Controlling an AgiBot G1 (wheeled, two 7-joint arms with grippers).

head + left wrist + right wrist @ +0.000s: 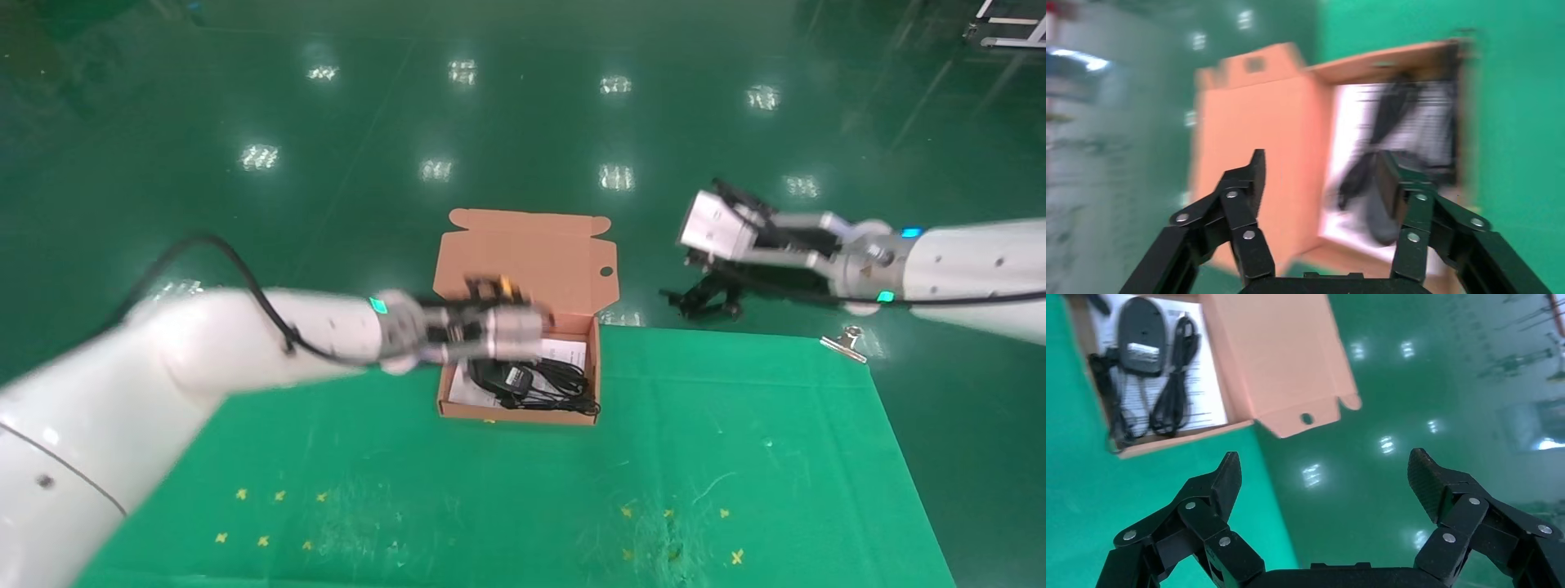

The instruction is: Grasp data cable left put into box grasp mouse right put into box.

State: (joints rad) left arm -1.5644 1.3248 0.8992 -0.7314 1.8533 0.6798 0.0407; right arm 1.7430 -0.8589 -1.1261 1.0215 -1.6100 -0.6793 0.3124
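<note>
The box [523, 260] stands open on the green cloth with its holed lid up at the back. Inside, on a white leaflet, the black mouse [516, 377] lies with its pale label up, and the looped data cable [565, 372] lies beside it. My left gripper [500, 363] hovers open over the box's left part, nothing between its fingers; its wrist view shows the gripper [1321, 158], the box [1254, 153] and the mouse [1379, 211] blurred. My right gripper [704, 300] hangs open beyond the table's far edge. The right wrist view shows that gripper [1324, 456], the box [1284, 361], the mouse [1141, 334] and the data cable [1173, 386].
The table's green cloth [735, 457] carries small yellow cross marks near the front. A metal binder clip [846, 341] grips its far right corner. Glossy green floor [523, 122] lies beyond the table.
</note>
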